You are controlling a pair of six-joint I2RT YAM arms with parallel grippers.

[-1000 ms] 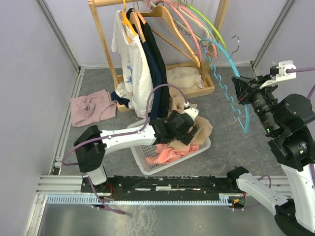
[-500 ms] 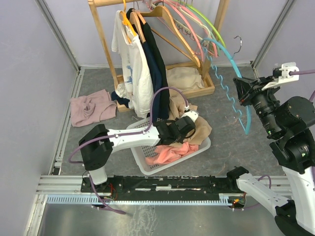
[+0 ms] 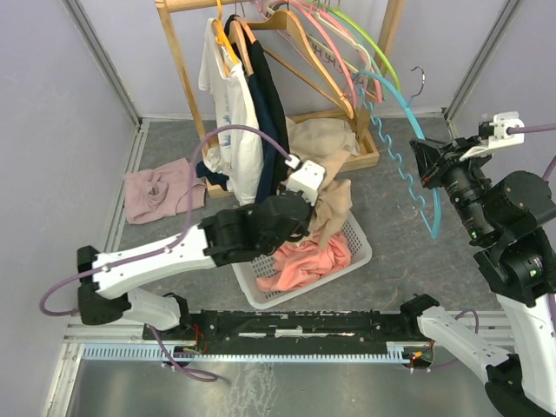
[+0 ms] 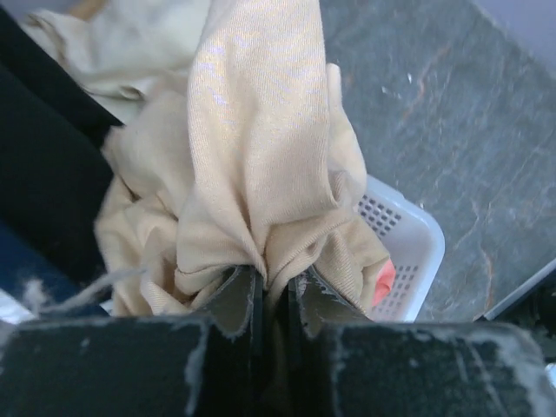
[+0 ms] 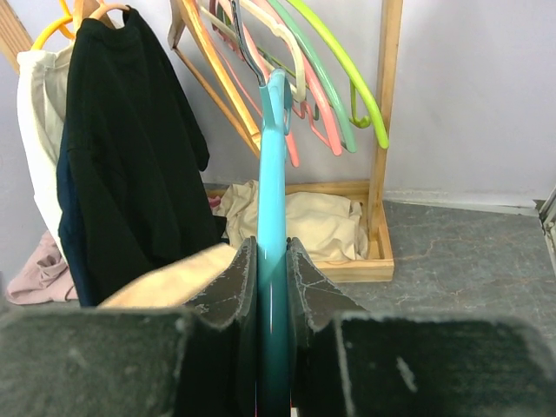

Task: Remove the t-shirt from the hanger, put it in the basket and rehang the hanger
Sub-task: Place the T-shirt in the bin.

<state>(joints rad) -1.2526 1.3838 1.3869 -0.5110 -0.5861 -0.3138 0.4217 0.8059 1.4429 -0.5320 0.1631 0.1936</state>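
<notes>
A beige t-shirt (image 3: 332,207) (image 4: 252,148) hangs bunched at the centre of the overhead view. One gathered fold is pinched in the clenched jaws of the left gripper (image 3: 310,219) (image 4: 276,282). In the left wrist view the cloth rises from between the two dark fingers and spreads in soft creases across the middle of the frame. The shirt's lower part drapes into a white basket (image 3: 361,252) (image 4: 410,252) just below centre, where a coral garment (image 3: 300,262) lies crumpled. At the right of the overhead view, well apart from the shirt, a bare turquoise hanger (image 3: 415,143) (image 5: 273,200) with a wavy lower bar is held tilted. The right gripper (image 3: 427,167) (image 5: 272,261) is clamped on its arm. In the right wrist view the turquoise bar runs straight up between the two fingers. A wooden rack (image 3: 185,82) stands at the upper middle of the overhead view, with a white shirt (image 3: 230,113) and a dark shirt (image 3: 271,109) hanging side by side on it. Several pink and green hangers (image 3: 347,48) sit at its top right. A pale cloth (image 3: 326,139) lies on the rack's base. A pink garment (image 3: 161,187) is heaped on the grey floor (image 3: 395,269) at the left.
</notes>
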